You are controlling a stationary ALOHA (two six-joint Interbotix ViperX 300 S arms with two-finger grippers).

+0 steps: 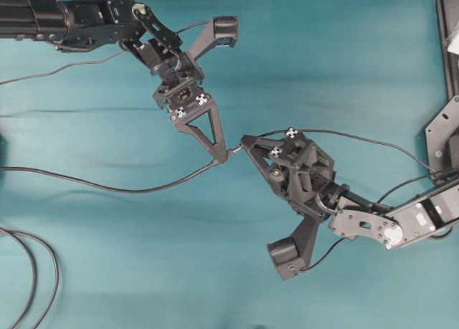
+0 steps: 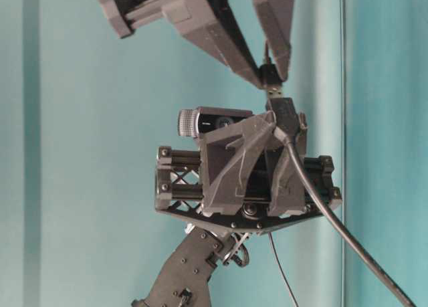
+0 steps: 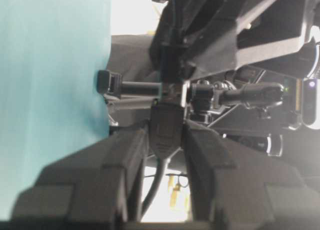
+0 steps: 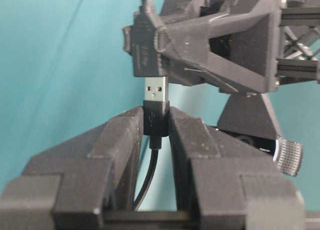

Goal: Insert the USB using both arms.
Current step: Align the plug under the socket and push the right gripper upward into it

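Two black robot arms meet tip to tip above a teal table (image 1: 344, 56), each pinching one end of a cable connection.

The right gripper (image 4: 157, 121) is clamped on the short black body of the USB (image 4: 156, 92), whose silver metal tip juts out past the fingertips toward the other arm. Its thin dark cable (image 4: 146, 180) runs back between the two fingers. In the overhead view this gripper (image 1: 244, 144) reaches in from the lower right, with the plug (image 1: 234, 151) at the centre of the scene.

The left gripper (image 3: 166, 135), coming in from the upper left, is closed on the black socket end (image 3: 165, 127) of a second cable (image 1: 107, 186), which trails away to the left across the table. In the right wrist view the socket (image 4: 144, 54) sits just beyond the plug's metal tip, roughly in line with it; the tip is at the socket's mouth, most of the metal exposed.

From table level, the plug (image 2: 272, 86) in the right gripper (image 2: 271, 76) points toward the socket (image 2: 284, 113) held by the left gripper (image 2: 281, 123); whether they touch cannot be told.

Thicker looped dark cables (image 1: 32, 272) lie at the near left edge of the table.
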